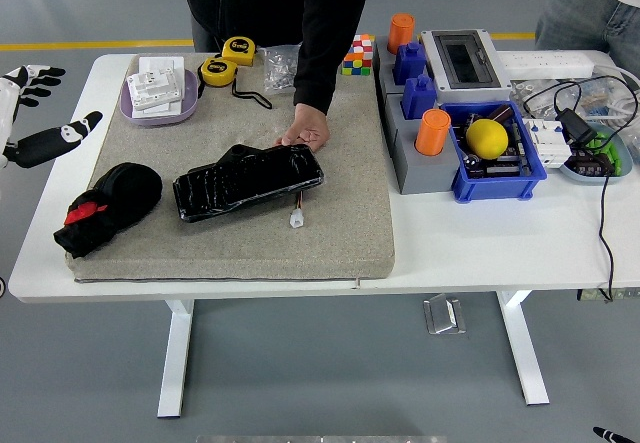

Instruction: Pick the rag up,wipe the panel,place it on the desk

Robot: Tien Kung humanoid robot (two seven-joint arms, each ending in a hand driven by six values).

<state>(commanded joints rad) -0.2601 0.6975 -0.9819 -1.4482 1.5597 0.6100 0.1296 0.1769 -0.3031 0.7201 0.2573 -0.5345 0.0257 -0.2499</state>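
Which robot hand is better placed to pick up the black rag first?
Probably the left. The left robot hand is at the table's left edge, fingers spread and empty, and the black rag lies on the mat's left end nearby. Only a fingertip of the right robot hand is in view. A person's hand touches the panel.

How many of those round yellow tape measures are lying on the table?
2. One yellow-and-black tape measure sits at the table's far edge, on the grey felt mat; the other lies just nearer and left of it, beside the lilac tray. More may be hidden.
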